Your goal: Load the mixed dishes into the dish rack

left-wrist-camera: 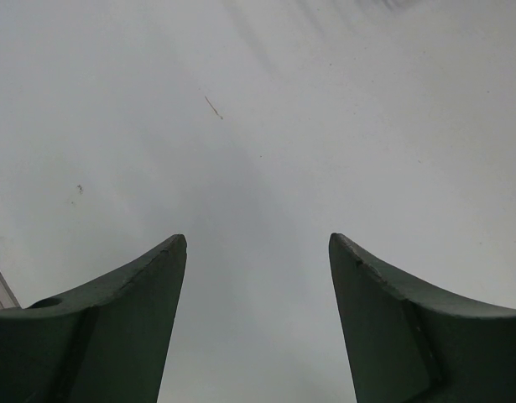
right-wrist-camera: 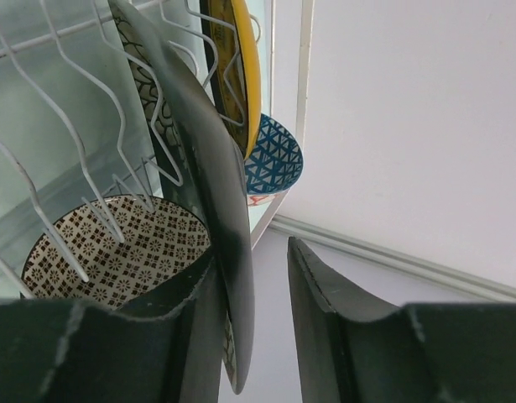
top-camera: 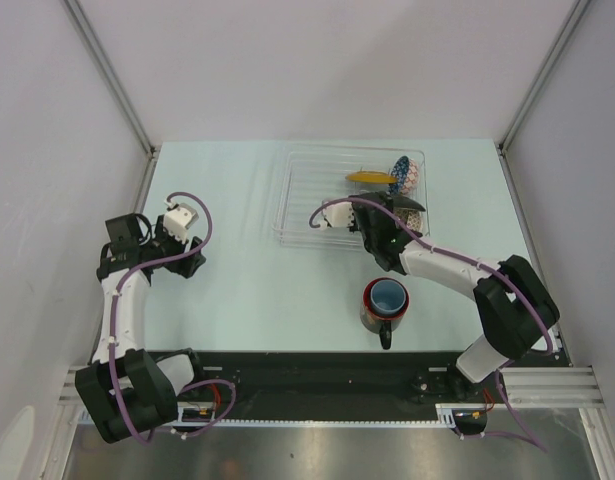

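One blue cup (top-camera: 387,295) nests inside the mug (top-camera: 371,316).

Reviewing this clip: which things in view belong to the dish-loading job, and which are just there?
Job: dish rack; black plate, between the fingers of the open right gripper; yellow plate; blue-white bowl; brown-patterned bowl; light blue cup inside the dark mug.
Just there: table; white walls; left gripper, open and empty.

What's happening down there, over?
Left hand open, empty. Right hand open around black plate standing in rack. Mug, cup inside, on table outside rack. Yellow plate close beside black one.
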{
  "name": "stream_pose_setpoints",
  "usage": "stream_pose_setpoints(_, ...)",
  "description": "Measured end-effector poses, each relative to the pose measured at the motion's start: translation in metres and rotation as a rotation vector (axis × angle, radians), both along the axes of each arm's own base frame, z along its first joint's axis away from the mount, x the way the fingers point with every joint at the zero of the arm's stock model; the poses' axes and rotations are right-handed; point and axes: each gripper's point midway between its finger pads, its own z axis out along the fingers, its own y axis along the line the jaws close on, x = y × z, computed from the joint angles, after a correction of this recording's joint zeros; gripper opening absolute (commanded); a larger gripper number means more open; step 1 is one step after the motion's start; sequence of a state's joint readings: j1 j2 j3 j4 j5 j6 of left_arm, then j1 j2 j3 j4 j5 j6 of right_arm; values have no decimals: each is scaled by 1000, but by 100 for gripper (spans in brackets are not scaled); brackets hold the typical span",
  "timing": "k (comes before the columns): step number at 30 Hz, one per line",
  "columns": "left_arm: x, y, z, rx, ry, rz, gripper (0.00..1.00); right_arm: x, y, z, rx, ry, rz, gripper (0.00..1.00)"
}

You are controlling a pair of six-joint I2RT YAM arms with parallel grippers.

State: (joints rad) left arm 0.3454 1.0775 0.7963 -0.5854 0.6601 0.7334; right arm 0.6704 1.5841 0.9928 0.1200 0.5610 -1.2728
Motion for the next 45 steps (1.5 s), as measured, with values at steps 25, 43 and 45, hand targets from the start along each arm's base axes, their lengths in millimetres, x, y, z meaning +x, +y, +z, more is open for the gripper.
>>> stream_pose_setpoints(25,5,0,33,8,-62,1,74,-49,1,105,304,-241,-176,100)
stream_pose_setpoints(43,3,-9,64,3,-89,-21,75,-103,-21,143,1077,36,-344,73)
stream_pose_setpoints(45,4,-20,70,13,-101,-57,75,-124,-41,146,1215,82,-411,56)
